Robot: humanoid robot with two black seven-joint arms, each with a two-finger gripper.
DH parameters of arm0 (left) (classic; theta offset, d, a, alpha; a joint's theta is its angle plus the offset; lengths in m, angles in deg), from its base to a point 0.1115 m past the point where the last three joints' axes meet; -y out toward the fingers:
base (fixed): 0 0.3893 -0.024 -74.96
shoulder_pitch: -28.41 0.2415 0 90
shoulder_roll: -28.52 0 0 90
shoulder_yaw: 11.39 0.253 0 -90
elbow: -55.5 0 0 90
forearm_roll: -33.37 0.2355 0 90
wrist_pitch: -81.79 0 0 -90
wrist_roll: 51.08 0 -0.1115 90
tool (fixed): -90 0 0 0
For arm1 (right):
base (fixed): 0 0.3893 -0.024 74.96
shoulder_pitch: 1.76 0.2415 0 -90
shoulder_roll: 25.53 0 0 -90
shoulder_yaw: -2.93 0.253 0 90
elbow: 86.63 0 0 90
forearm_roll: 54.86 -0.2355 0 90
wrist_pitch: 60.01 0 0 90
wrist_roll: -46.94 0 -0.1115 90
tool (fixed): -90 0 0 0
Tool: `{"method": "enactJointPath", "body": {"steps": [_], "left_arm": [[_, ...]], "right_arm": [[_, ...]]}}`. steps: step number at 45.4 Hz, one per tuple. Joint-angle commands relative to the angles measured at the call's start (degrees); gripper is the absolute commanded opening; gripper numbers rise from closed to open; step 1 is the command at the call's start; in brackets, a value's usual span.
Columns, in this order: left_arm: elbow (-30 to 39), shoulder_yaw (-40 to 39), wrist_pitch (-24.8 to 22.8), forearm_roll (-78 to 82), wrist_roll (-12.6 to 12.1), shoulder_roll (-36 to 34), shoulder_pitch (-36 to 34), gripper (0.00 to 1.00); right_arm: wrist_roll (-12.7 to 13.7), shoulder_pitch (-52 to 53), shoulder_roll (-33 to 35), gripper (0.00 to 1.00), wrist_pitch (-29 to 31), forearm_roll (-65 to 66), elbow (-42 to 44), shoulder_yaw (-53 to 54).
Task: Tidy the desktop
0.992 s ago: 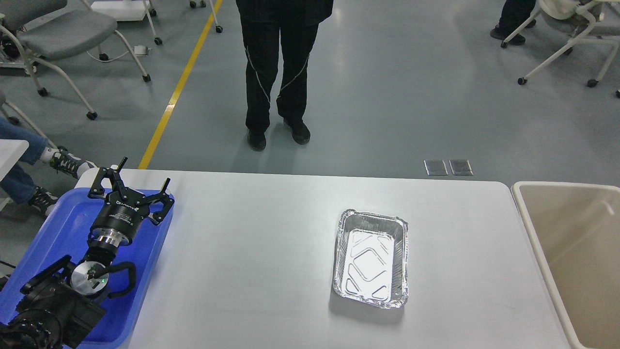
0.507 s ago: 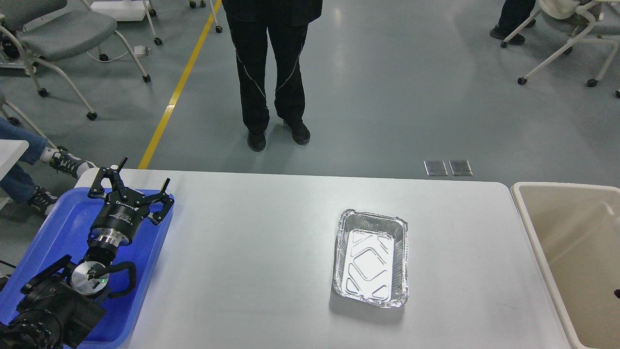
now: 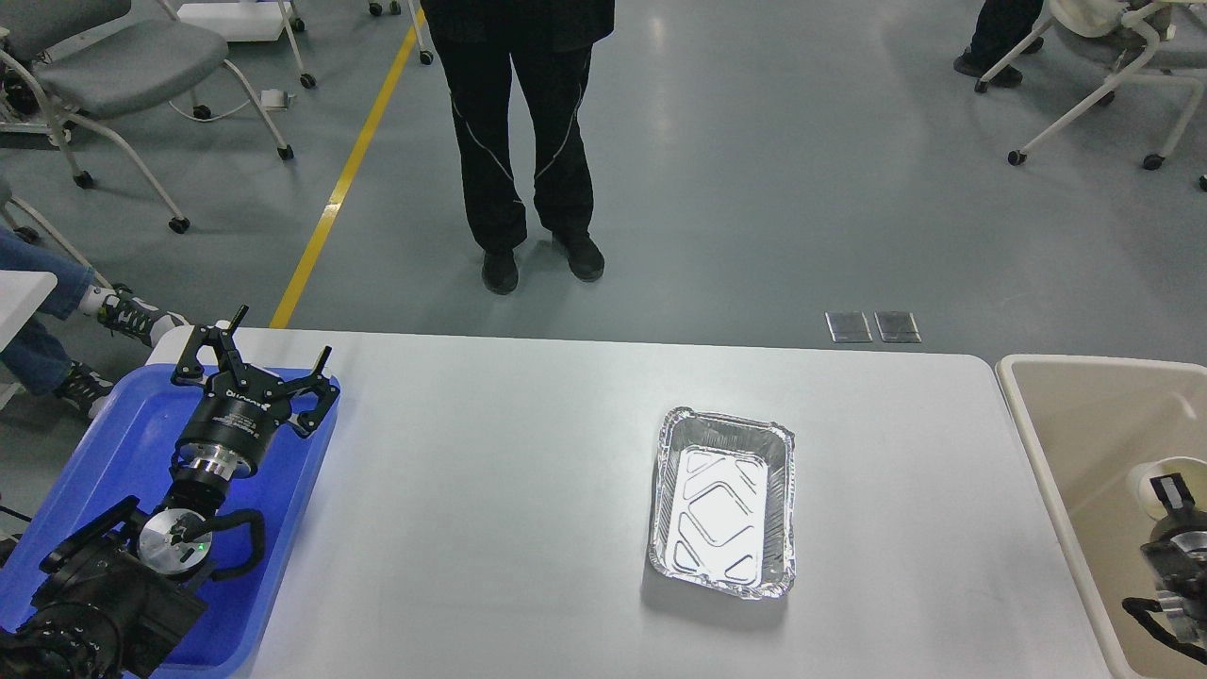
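In the head view the left gripper (image 3: 259,358) hangs over the far end of the blue tray (image 3: 113,443) with its fingers spread wide and nothing between them. The right gripper (image 3: 1169,492) shows small and end-on over the beige bin (image 3: 1084,443), against something white there; whether it is open or holds anything I cannot tell. The desktop (image 3: 490,490) spans the middle, between tray and bin, with a foil tray (image 3: 723,500) lying right of centre.
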Motion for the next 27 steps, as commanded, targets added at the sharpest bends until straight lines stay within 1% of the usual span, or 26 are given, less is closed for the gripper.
{"method": "enactJointPath", "body": {"steps": [1,3,5,6,7,8,17,27], "left_arm": [[-0.02,0.0,0.0,0.0,0.0,0.0,0.0,1.0],[-0.02,0.0,0.0,0.0,0.0,0.0,0.0,1.0],[-0.02,0.0,0.0,0.0,0.0,0.0,0.0,1.0],[-0.02,0.0,0.0,0.0,0.0,0.0,0.0,1.0],[-0.02,0.0,0.0,0.0,0.0,0.0,0.0,1.0],[-0.02,0.0,0.0,0.0,0.0,0.0,0.0,1.0],[-0.02,0.0,0.0,0.0,0.0,0.0,0.0,1.0],[-0.02,0.0,0.0,0.0,0.0,0.0,0.0,1.0]], "right_arm": [[0.05,-0.51,-0.62,0.11,-0.25,0.07,0.08,0.16],[0.05,-0.68,-0.44,0.31,-0.42,-0.1,0.08,0.16],[-0.04,-0.6,-0.27,0.58,-0.42,-0.19,0.08,0.16],[-0.04,-0.51,-0.18,0.74,-0.42,-0.19,0.08,0.16],[-0.04,-0.34,-0.18,0.88,-0.51,-0.19,0.08,0.16],[-0.04,-0.25,-0.18,0.99,-0.51,-0.19,0.08,0.16],[0.05,0.63,0.17,1.0,0.37,-0.37,-1.06,2.61],[-0.04,4.49,4.91,1.0,0.54,-0.37,-3.6,16.05]]}}
